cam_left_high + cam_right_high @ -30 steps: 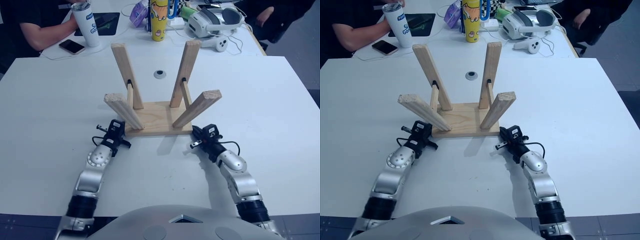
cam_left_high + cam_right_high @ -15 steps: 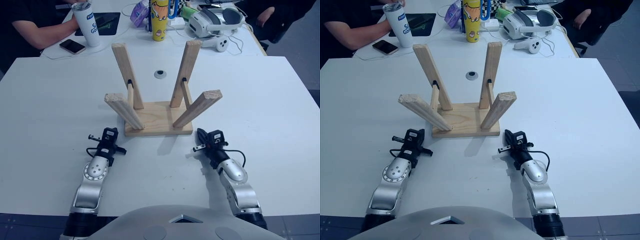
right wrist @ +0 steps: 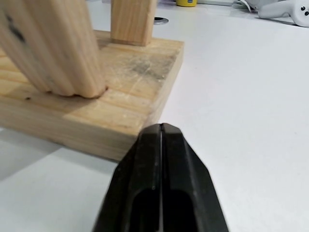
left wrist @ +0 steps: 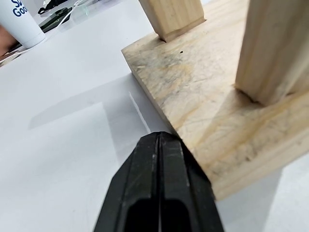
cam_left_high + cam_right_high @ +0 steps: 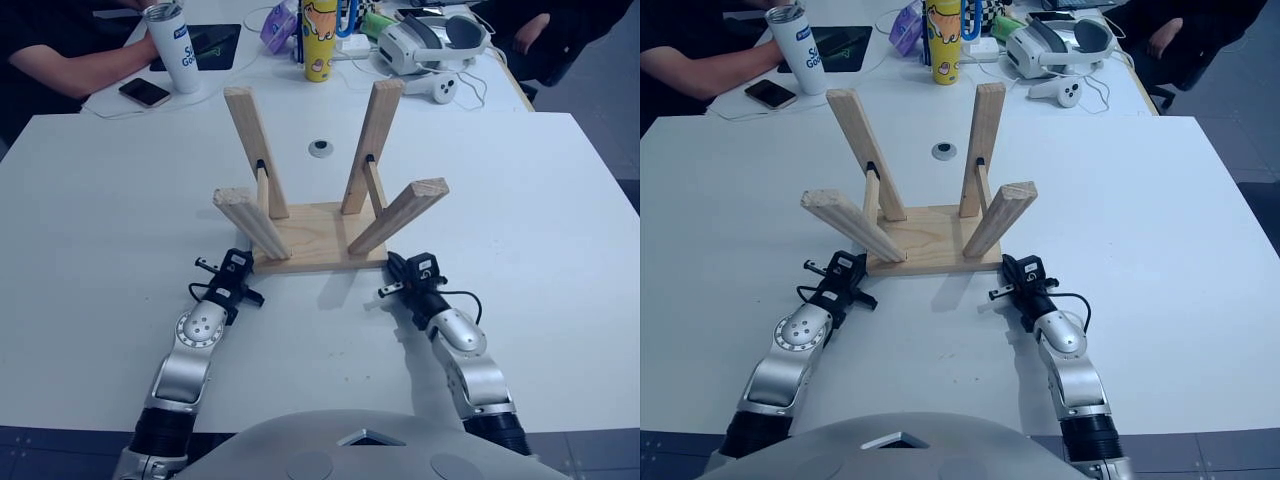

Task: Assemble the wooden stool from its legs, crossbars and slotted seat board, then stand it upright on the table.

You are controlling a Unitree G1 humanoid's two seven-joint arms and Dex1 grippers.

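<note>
Stool is seen upside down at the middle of the table, with its seat board laid flat on the surface. Four legs are splayed upward from the board: two far ones stand tall, and two near ones are tilted out to the left and right. Thin crossbars are seen low against the far legs.

The left gripper is placed low at the near left corner of the board, with its fingers pressed together on nothing. Its tip is just beside the board's edge; whether it touches cannot be told. The right gripper is placed likewise at the near right corner, its fingers closed tight and empty.

A small disc is set on the table beyond the stool. Farther off, a tumbler, a phone, a cup and a headset are laid out.
</note>
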